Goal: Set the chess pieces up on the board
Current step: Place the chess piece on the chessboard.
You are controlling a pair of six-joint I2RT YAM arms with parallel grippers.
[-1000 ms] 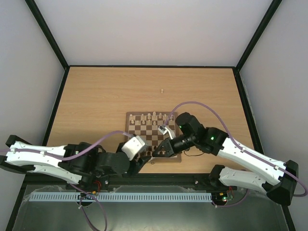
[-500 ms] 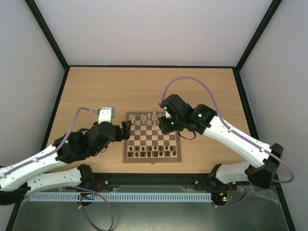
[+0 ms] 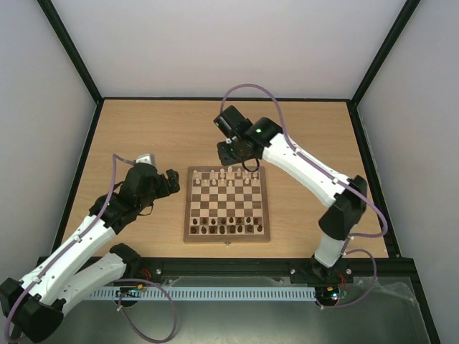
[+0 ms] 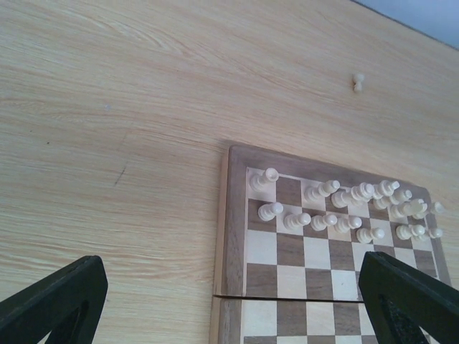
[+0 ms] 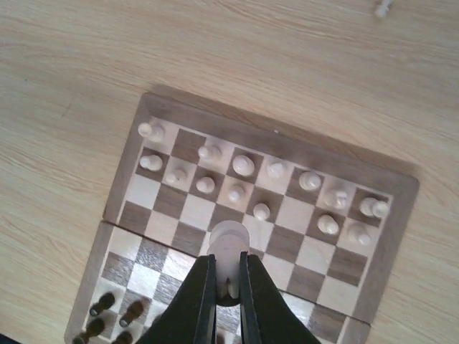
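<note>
Left pincer (image 4: 229,264): the jaws stand wide apart and there is nothing between them. It hangs just beside the far left corner of the board (image 3: 215,239), partly above the bare surface (image 3: 143,136).
Right pincer (image 5: 226,266): closed tight on one pale piece (image 5: 229,240), which sits upright between the two dark fingers. From where I stand it is up in the air over the far part of the board and touches nothing below.
Chess pieces (image 5: 244,165): the cream ones stand in the two far rows of the board, seven in each row as far as I can count, each on its own square.
Loose piece (image 4: 358,81): one more cream piece is on the surface beyond the far edge of the board, well apart from it.
Dark chessmen (image 3: 226,229): they fill the two near rows, on the side of the arm bases. They are too small to tell which is which.
Board: it lies flat near the middle of the surface, and a thin seam runs across its middle.
</note>
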